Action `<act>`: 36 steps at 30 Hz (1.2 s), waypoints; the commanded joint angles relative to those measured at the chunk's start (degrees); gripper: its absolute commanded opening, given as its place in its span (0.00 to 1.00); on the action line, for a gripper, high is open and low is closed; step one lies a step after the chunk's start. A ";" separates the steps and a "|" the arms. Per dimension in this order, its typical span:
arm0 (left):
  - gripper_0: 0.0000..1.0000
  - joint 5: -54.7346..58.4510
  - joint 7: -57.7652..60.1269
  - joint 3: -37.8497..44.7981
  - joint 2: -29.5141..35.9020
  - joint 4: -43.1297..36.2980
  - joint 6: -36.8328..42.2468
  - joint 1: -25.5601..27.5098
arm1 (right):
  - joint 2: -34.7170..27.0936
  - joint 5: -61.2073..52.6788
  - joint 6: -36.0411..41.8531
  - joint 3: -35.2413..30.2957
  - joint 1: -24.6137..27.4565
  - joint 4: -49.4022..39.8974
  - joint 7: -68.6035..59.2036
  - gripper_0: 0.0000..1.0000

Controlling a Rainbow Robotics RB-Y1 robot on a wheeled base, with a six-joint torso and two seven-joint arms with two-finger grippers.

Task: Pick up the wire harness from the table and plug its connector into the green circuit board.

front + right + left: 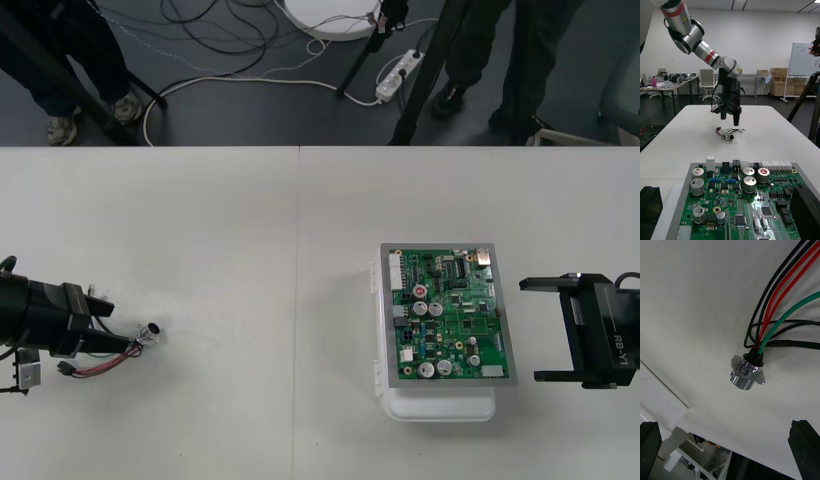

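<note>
Left gripper (98, 325) hovers over the harness (112, 357), nine o'clock on the worktop (250, 300), fingers (649, 442) wide, empty. Danger: pinching loose wires (790, 288) or the socket (747, 371), not the plug (66, 368), seemingly at its six o'clock. Right gripper (540, 331), open too, sits three o'clock of the board (450, 315).

board (452, 315) green | base (440, 408) white | wires (795, 277) red, black, green | socket (747, 375) silver | plug (66, 369) seemingly black

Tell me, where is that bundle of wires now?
The wire harness lies on the table's left side in the front view, under the left arm's open jaws, far from the green circuit board.
</note>
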 commanded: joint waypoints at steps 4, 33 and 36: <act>1.00 -0.89 -2.78 -3.69 -0.58 0.12 3.35 -3.79 | 0.41 -1.16 -0.74 0.22 -1.69 0.55 -1.39 1.00; 1.00 -2.47 -2.78 -13.71 -0.66 -2.78 19.17 -5.10 | 0.58 -1.68 -0.74 0.13 -1.77 1.25 -1.22 1.00; 1.00 -2.38 -2.78 -14.59 -0.66 -3.74 20.84 -5.19 | 0.58 -1.68 -0.74 0.13 -1.77 1.25 -1.04 1.00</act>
